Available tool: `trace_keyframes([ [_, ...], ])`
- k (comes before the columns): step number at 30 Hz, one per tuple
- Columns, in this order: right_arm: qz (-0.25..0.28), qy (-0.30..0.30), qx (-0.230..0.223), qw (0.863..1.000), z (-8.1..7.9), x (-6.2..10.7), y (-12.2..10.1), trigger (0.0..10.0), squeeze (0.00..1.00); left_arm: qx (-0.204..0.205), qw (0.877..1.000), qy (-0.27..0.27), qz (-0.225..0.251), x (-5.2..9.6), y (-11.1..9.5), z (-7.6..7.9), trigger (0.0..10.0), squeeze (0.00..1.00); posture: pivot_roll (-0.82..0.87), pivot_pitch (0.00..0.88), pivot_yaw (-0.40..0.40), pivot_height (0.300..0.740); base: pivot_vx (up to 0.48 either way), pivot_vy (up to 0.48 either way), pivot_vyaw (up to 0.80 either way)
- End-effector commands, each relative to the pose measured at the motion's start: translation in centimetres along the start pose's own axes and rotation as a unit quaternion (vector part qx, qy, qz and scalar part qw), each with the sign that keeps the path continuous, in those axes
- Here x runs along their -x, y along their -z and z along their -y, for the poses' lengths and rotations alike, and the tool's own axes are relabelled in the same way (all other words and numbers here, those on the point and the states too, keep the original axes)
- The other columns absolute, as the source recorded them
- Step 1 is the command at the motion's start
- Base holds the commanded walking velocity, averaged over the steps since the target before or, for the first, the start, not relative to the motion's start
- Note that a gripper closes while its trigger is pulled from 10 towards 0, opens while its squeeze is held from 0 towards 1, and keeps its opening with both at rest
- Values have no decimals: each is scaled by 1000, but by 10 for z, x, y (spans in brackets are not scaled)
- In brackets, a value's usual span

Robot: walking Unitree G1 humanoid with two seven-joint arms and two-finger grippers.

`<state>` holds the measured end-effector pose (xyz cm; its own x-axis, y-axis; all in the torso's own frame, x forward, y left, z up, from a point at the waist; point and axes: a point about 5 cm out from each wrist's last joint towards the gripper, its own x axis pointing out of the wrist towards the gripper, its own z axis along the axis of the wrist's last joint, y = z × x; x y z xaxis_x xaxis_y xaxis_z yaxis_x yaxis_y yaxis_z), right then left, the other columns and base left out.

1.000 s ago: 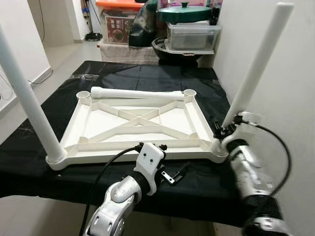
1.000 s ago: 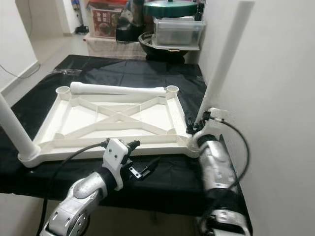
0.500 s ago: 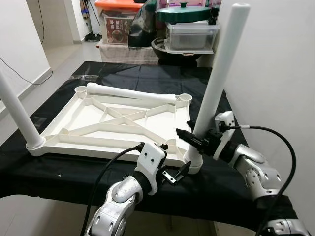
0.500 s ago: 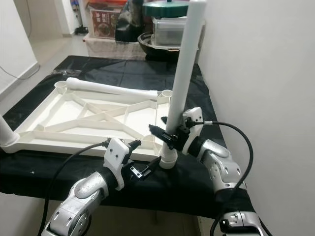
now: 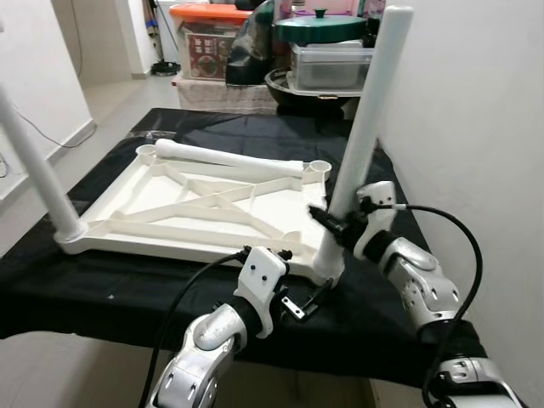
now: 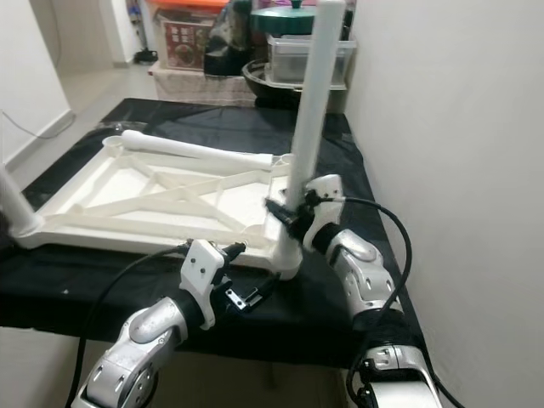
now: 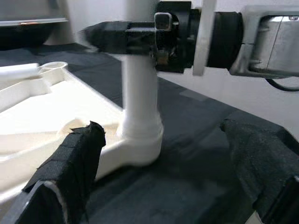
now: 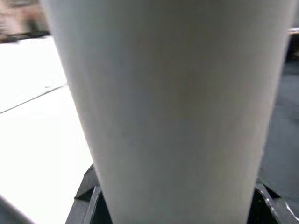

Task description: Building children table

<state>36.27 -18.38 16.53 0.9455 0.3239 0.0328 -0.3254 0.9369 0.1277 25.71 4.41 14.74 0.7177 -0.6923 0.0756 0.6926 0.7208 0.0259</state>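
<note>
While the inverted white tabletop (image 5: 204, 212) rests on the black-covered table (image 5: 255, 127), the right gripper (image 5: 333, 228) is clamped around the near-right upright leg (image 5: 361, 136). Three legs: two upright, one loose (image 5: 229, 157). The left gripper (image 5: 308, 299) hovers open just beside that corner.

On the cloth-covered table (image 5: 127, 293) lies the upturned tabletop (image 5: 204, 212), one leg (image 5: 361, 136) standing in its near right corner, another (image 5: 38, 170) near left, a third (image 5: 229, 157) lying across its far edge.
</note>
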Motion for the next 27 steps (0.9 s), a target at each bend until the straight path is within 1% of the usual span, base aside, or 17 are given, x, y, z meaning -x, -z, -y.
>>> trace_keyframes([
  [1, 2, 38, -50, 998, 10, 3, 5, 0, 0, 1, 1000, 3, -3, 0, 1, 1, 10000, 0, 70, 0, -43, 740, 0, 0, 0],
  [2, 7, 132, -62, 989, 22, 6, 8, 0, 0, 2, 1000, 3, -3, -1, 1, 1, 10000, 0, 63, 0, -44, 740, 0, 0, 0],
  [3, 5, 227, -77, 971, 34, 11, 13, 0, 0, 2, 1000, 4, -2, -1, 1, 2, 10000, 0, 64, 0, -46, 740, 0, 0, 0],
  [5, 5, 227, -77, 971, 34, 11, 13, 0, 0, 2, 1000, 4, -2, -1, 1, 2, 10000, 0, 64, 0, -46, 740, 0, 0, 0],
  [6, 5, 321, -72, 944, 40, 21, 20, 0, 0, 2, 1000, 4, -2, -1, 1, 2, 10000, 0, 67, 0, -48, 740, 0, 0, 0],
  [7, 5, 321, -72, 944, 40, 21, 20, 0, 0, 2, 1000, 4, -2, -1, 1, 2, 10000, 0, 67, 0, -48, 740, 0, 0, 0],
  [8, 8, 396, -65, 916, 40, 30, 25, 0, 0, 2, 1000, 4, -1, -2, 1, 2, 10000, 0, 64, 0, -48, 740, 0, 0, 0],
  [9, 11, 440, -60, 896, 38, 36, 28, 0, 0, 2, 1000, 4, -1, -2, 1, 2, 10000, 0, 64, 0, -48, 740, 0, 0, 0],
  [14, 11, 481, -61, 875, 31, 37, 34, 0, 0, 2, 1000, 3, -1, -2, 1, 2, 10000, 0, 65, 0, -49, 740, 0, 0, 0],
  [16, 7, 475, -65, 878, 27, 35, 36, 0, 0, 2, 1000, 3, -1, -1, 1, 2, 10000, 0, 65, 0, -49, 740, 0, 0, 0],
  [17, 10, 461, -62, 885, 23, 29, 35, 7686, 0, 2, 1000, 3, -1, -2, 1, 1, 10000, 0, 66, 0, -53, 740, 0, 0, 0],
  [18, 19, 430, -72, 900, 19, 23, 33, 10000, 1000, 2, 1000, 2, -1, -2, 1, 1, 10000, 0, 66, 0, -53, 740, 0, 0, 0],
  [19, 19, 430, -72, 900, 19, 23, 33, 10000, 1000, 2, 1000, 2, -1, -2, 1, 1, 10000, 0, 66, 0, -53, 740, 0, 0, 0],
  [20, 34, 392, -66, 917, 14, 16, 27, 10000, 1000, 2, 1000, 3, -1, -2, 1, 1, 10000, 0, 66, 0, -53, 740, 0, 0, 0],
  [22, 43, 379, -58, 923, 14, 14, 24, 10000, 1000, 2, 1000, 3, -1, -2, 1, 1, 10000, 0, 66, 0, -53, 740, 0, 0, 0],
  [23, 54, 357, -58, 931, 14, 12, 19, 10000, 0, 2, 1000, 3, -1, -2, 1, 1, 10000, 0, 66, 0, -53, 740, 0, 0, 0],
  [27, 72, 315, -64, 944, 14, 9, 10, 10000, 0, 2, 1000, 3, -1, -2, 1, 1, 10000, 0, 72, 0, -54, 740, 0, 0, 0],
])
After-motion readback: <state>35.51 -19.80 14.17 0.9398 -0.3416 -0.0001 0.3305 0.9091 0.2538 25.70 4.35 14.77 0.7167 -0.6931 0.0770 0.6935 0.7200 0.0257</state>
